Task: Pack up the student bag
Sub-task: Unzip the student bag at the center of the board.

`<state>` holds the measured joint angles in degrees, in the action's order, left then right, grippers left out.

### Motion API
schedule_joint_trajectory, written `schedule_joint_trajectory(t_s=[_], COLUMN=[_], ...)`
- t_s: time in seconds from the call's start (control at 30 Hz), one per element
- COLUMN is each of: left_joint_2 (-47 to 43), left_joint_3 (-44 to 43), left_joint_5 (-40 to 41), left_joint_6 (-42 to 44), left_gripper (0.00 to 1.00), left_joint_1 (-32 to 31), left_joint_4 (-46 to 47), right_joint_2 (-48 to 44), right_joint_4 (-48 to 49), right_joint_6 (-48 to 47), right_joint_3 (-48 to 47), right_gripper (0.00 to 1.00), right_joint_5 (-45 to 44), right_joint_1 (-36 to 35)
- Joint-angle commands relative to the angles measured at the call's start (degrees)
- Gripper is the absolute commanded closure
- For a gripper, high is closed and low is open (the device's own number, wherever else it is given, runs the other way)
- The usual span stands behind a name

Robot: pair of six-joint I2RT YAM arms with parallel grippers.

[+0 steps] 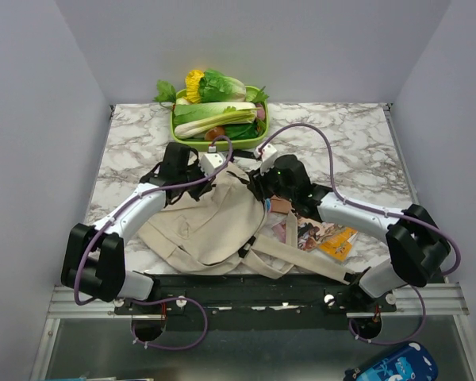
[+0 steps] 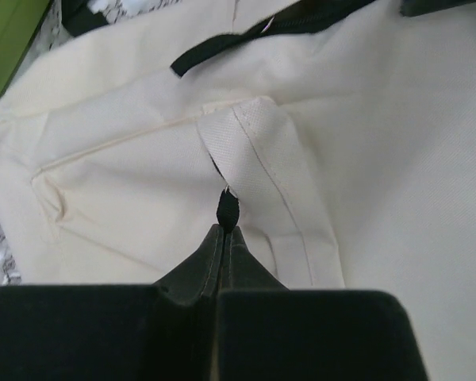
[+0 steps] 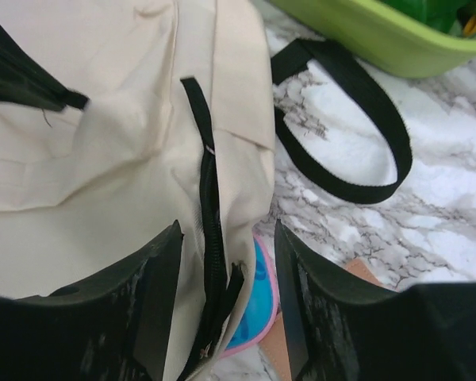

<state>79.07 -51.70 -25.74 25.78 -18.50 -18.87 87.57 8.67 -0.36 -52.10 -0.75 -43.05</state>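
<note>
Now, the left pincer (image 2: 224,230) is pinched tight on a small black tab (image 2: 227,208) by the bag's webbing loop. The student bag (image 1: 198,226) lies flat mid-counter (image 1: 365,151), between both arms. The right pincer (image 3: 228,238) stands parted astride the black zipper (image 3: 209,198), holding nothing. Looks like the opening is being worked: hold the left pull taut and close the right one low on the zipper, not on cloth. Room's tight behind, with the green tray (image 1: 175,125) just past the bag and a strap loop (image 3: 365,192) between them. Bare marble lies far right.
</note>
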Motion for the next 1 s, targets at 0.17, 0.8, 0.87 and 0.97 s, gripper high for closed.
schedule_joint_trajectory(t_s=[0.17, 0.8, 0.87, 0.97], left_joint_2=[2.1, -2.1, -2.2, -2.0], left_joint_3=[-0.8, 1.3, 1.3, 1.2], left_joint_5=[-2.1, 3.3, 3.3, 3.3], left_joint_6=[-4.6, -1.5, -1.6, -1.7], left_gripper=[0.96, 0.99, 0.99, 0.99], left_joint_1=[-4.3, -4.3, -4.3, -4.3], left_joint_4=[4.2, 0.8, 0.9, 0.9], right_joint_2=[1.6, 13.6, 14.4, 15.5], right_joint_4=[8.2, 8.3, 7.4, 6.8], right_joint_6=[-2.6, -3.2, -3.2, -3.4], right_joint_3=[-2.0, -10.4, -11.5, -11.6], right_gripper=[0.38, 0.40, 0.43, 0.52], right_joint_5=[11.7, 23.8, 23.5, 23.9], right_joint_1=[0.3, 0.0, 0.0, 0.0])
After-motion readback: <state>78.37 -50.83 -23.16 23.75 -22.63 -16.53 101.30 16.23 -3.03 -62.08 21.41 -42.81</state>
